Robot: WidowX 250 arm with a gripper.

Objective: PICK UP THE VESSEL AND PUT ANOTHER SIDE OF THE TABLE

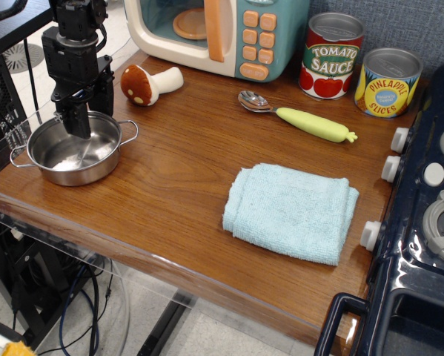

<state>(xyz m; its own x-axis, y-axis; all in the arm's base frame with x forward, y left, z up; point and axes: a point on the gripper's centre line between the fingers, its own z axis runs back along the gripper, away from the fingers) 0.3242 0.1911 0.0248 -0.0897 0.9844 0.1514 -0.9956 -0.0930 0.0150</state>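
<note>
My gripper (79, 122) straddles the far rim of the vessel (73, 150) below me, seemingly pinching it; lifting and carrying across the tabletop (184, 178) remain.

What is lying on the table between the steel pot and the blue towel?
Nothing: in the observation.image view, only bare wood of the table separates the vessel from the towel.
</note>
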